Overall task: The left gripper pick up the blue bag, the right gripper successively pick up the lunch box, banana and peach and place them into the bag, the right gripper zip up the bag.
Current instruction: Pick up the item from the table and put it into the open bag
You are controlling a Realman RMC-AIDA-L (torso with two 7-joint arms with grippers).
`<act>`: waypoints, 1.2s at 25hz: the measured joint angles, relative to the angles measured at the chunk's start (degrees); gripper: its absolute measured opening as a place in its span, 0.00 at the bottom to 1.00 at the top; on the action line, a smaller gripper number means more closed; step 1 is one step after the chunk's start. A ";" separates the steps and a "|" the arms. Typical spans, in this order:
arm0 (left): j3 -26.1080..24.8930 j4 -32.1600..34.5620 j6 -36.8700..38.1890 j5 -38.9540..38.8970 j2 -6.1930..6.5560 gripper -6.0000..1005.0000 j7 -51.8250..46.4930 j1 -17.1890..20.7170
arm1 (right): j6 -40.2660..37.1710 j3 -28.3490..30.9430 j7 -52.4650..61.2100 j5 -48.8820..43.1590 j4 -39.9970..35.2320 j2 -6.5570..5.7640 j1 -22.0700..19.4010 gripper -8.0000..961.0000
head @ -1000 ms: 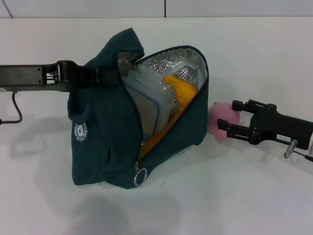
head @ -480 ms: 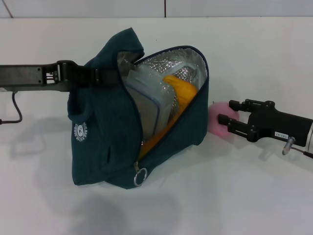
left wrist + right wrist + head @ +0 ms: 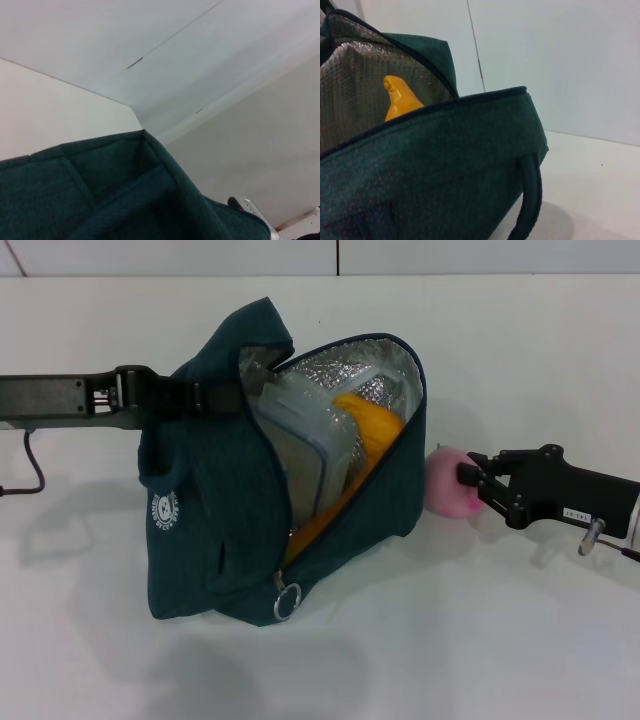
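The white table [image 3: 520, 640] lies bare in front of me and off to my right, with room to move. The blue bag [image 3: 225, 530] stands in the middle, mouth gaping toward my right, and my left gripper [image 3: 205, 397] is clamped on its upper edge. Inside, the lunch box [image 3: 300, 435] stands on edge with the banana [image 3: 365, 430] beside it. Just right of the bag's wall sits the peach [image 3: 448, 483], and my right gripper [image 3: 472, 480] has its fingers closed on it.
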 joint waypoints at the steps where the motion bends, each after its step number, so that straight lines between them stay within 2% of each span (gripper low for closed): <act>1: 0.01 0.00 0.00 0.00 -0.01 0.05 0.00 0.00 | -0.01 0.04 0.00 0.00 0.00 0.00 -0.05 0.25; 5: 0.04 0.00 0.00 0.00 -0.03 0.05 0.00 0.01 | -0.15 0.28 0.00 0.00 -0.01 0.00 -0.19 0.16; 9: 0.04 0.00 0.01 0.00 -0.03 0.05 0.00 0.01 | -0.96 0.48 0.00 1.00 -0.08 0.00 -0.41 0.12; 16: -0.10 0.00 0.10 0.01 -0.03 0.05 0.00 0.06 | -5.57 0.58 0.32 11.53 -2.66 -0.80 -4.37 0.05; 23: -0.01 0.01 0.18 0.01 -0.03 0.05 0.00 0.41 | -18.02 0.61 3.09 23.39 -6.19 -1.17 -7.54 0.05; 27: 0.03 0.00 0.18 0.01 -0.07 0.05 0.00 0.44 | -25.81 0.53 7.69 25.49 -8.23 -1.13 -6.45 0.06; 30: 0.04 -0.02 0.18 0.01 -0.10 0.05 0.00 0.45 | -30.83 -0.21 11.08 25.40 -9.40 -0.86 -3.73 0.07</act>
